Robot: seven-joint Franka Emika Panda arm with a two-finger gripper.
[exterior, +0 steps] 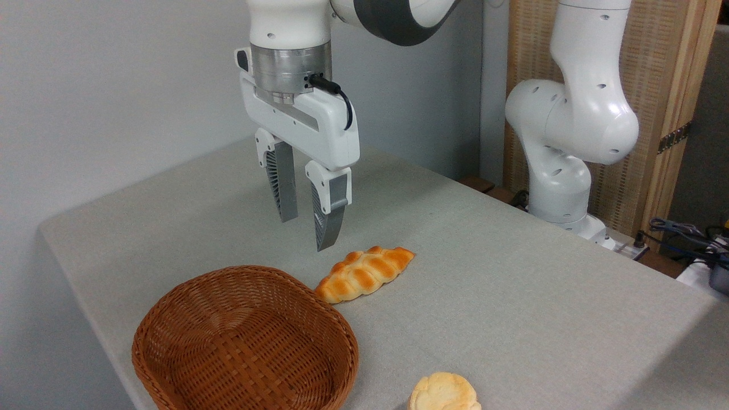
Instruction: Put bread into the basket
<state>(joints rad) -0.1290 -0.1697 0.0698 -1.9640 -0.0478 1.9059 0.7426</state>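
The pincer hung above the counter, its two ribbed grey fingers pointing down with a clear gap between them, released and holding nothing. Its tips were in the air, just above and a little left of the bread, not touching it.

The bread lay flat on the grey cloth of the counter, a braided golden-orange loaf with paler seams, set at a slant with its right end farther back. Its near left end sat just beside the rim of the basket; whether the two touched could not be told. The basket, brown woven wicker, stood at the front left of the counter with nothing inside it, its lower edge cut off by the frame.

A small pale bun rested at the front edge of the view, to the right of the basket and apart from the bread. The arm's white base stood at the counter's far right.
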